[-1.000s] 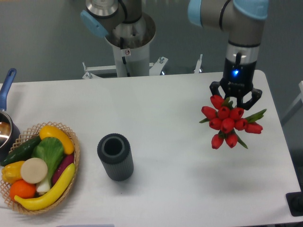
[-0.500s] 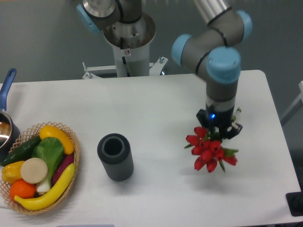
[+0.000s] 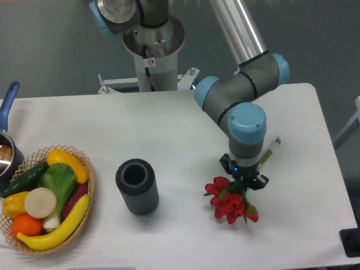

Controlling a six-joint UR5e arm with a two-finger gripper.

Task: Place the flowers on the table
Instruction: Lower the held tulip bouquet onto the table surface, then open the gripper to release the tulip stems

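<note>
White table (image 3: pixel 185 121), rounded corners. Dark ribbed cylinder cup (image 3: pixel 136 186) upright near centre-front. Left of cup: wicker basket (image 3: pixel 84 194) of fruit and vegetables. Beyond basket, table's left edge: blue-handled saucepan (image 3: pixel 7 147), partly cut off.

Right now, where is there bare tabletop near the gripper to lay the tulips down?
Bare table lies between the dark ribbed cylinder and the tulips held by the gripper, and along the right edge. The left end is crowded by the wicker basket and pan.
</note>
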